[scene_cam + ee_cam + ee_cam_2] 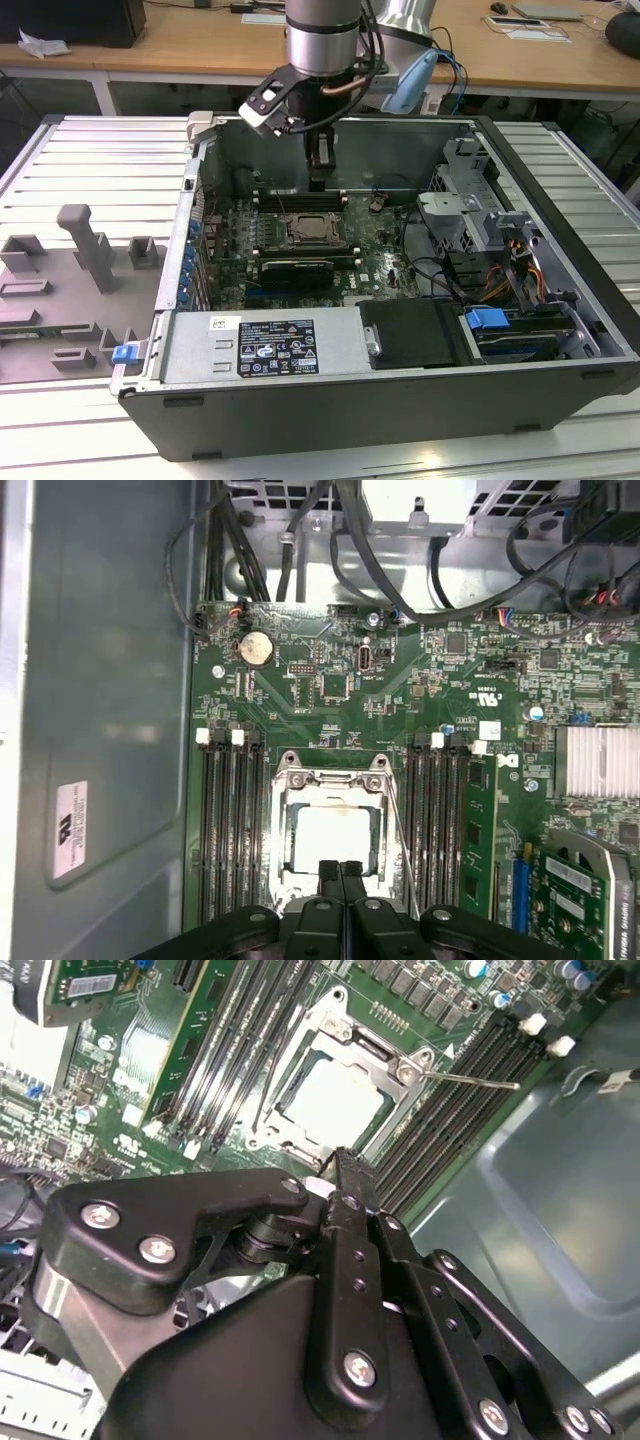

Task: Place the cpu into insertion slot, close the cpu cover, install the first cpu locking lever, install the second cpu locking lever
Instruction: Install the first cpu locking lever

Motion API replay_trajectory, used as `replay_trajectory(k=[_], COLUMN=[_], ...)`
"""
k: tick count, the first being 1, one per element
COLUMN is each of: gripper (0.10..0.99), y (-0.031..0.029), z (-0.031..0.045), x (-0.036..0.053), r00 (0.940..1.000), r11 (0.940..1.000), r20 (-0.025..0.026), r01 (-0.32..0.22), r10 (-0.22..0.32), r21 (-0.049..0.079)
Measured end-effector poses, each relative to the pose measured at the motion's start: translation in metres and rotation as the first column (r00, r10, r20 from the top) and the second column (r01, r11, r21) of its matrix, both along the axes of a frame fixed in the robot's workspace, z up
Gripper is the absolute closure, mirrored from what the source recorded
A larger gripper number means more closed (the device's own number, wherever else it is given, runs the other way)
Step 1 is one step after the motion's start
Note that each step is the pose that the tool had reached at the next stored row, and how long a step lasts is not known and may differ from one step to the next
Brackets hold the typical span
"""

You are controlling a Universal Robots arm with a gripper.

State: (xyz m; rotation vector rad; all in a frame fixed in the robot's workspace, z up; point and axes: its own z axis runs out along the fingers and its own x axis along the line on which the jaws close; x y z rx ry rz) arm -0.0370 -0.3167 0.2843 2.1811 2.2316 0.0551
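Surface [90, 170]: ribbed grey metal, carrying the open computer case [400, 410].
Arm [322, 40]: comes down from above into the case, over its far part in the exterior view.
Circuit board [420, 690]: green, lying flat on the case floor, with long black memory slots [228, 820] on both sides of the socket.
Hand [318, 183]: clenched, its dark fingertips [330, 872] pressed together with nothing between them. It hangs just above the near edge of the insertion slot in the first wrist view.
Insertion slot [291, 232]: square, silver-rimmed, between the memory slots.
Cpu cover [328, 783]: lying down flat over the slot, its window framing the chip.
Cpu [330, 838]: seated in the slot, its pale top showing through the window.
Locking lever [468, 1079]: a thin metal rod reaching from a socket corner out over the memory slots. It is not latched.
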Motion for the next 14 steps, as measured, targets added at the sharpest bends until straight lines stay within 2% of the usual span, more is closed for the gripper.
replay_trajectory(k=[2,3,6,9,14], gripper=[0.980,0.980,0.980,0.980,0.980], y=[0.0000,0.0000,0.0000,0.0000,0.0000], z=[0.0090,0.0103,0.0103,0.0104,0.0102], x=[0.0000,0.0000,0.0000,0.0000,0.0001], r00=[1.0000,1.0000,1.0000,0.9985,0.9907], r11=[1.0000,1.0000,1.0000,0.9985,0.9907], r20=[-0.0001,0.0000,0.0001,-0.0001,0.0000], r01=[0.000,0.000,-0.008,-0.055,-0.136], r10=[0.000,0.000,0.008,0.055,0.136], r21=[0.000,0.000,0.000,0.000,0.000])
